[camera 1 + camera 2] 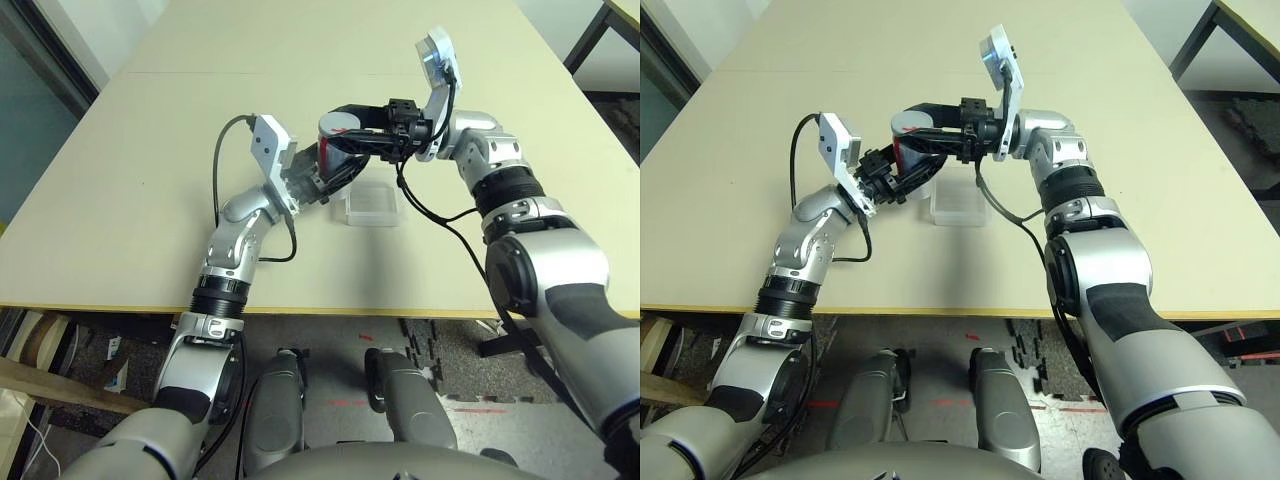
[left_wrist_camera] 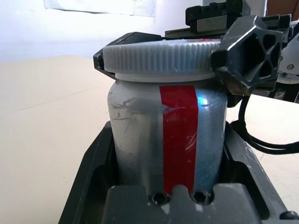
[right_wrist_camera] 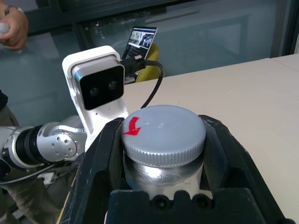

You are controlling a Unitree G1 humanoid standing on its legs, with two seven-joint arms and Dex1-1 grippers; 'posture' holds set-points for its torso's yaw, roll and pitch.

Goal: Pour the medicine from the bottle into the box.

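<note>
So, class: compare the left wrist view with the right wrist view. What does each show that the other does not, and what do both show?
Left wrist view alone: the red stripe down the bottle's side, with the left end effector shut on the bottle.
Right wrist view alone: the red arrow on top of the cap, the other wrist's camera, and a person's hand.
Both: the ribbed grey cap, gripped by the right end effector, and the table.
</note>
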